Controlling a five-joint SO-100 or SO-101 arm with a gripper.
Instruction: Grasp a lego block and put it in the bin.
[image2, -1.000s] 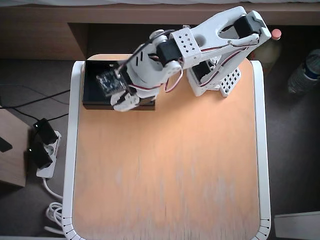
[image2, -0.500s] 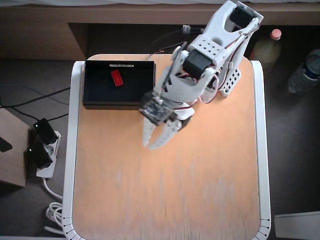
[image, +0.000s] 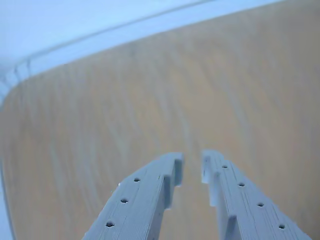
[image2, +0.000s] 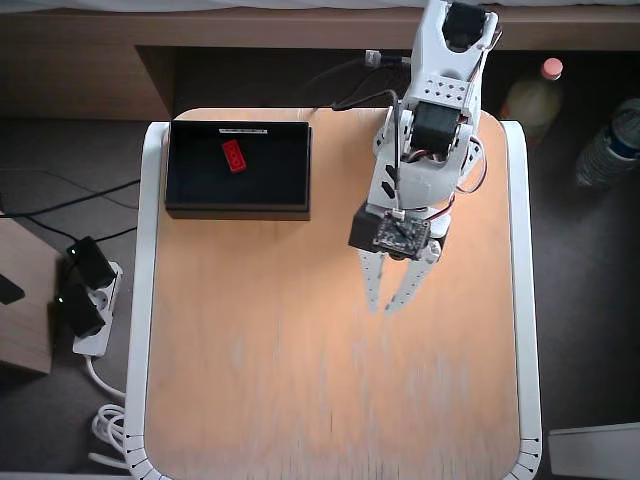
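Wooden table, lego block in bin

brick: 1 | bin: 1, tabletop's far-left corner | arm: 1 | bottles: 2 | power strip: 1

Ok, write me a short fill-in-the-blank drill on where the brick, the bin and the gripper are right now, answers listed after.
1. In the overhead view, the lego block lies inside the ____.
2. The colour of the lego block is ____.
3. In the overhead view, the bin sits to the ____ of the gripper.
4. Between its fingers, the gripper holds ____; only bare table shows there.

Missing words: bin; red; left; nothing
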